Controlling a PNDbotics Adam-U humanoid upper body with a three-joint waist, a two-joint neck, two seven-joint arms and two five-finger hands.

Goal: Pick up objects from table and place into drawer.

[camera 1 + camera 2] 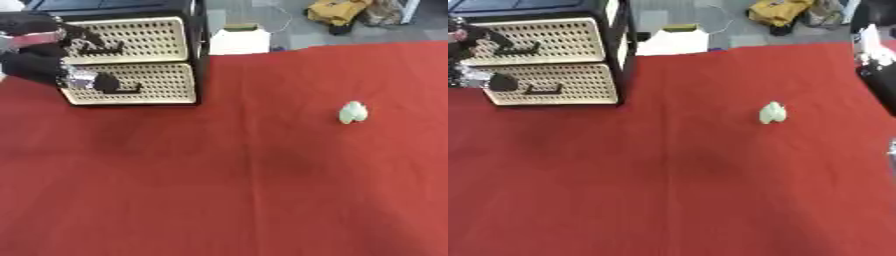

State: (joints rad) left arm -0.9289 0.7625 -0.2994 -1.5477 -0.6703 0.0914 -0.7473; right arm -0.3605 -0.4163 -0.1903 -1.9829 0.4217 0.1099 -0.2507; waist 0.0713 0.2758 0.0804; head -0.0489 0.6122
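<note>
- Red cloth covers the surface [219, 200], empty along its near edge.
- Toward the right edge, about midway back, lies the task's thing, a small pale object [353, 112], alone and untouched; it is whitish-green, lumpy and rounded, and I cannot tell what it is.
- Well apart from it, at the far left corner, stands a black drawer unit [198, 55] with two cream perforated drawers, each with a dark handle.
- At those fronts the left hand [39, 55] is open at the handles; I judge it is there to pull a drawer out, though which handle it will grip I cannot tell.
- Both drawers look closed, so nothing can go in yet.
- No right hand shows clearly.
</note>
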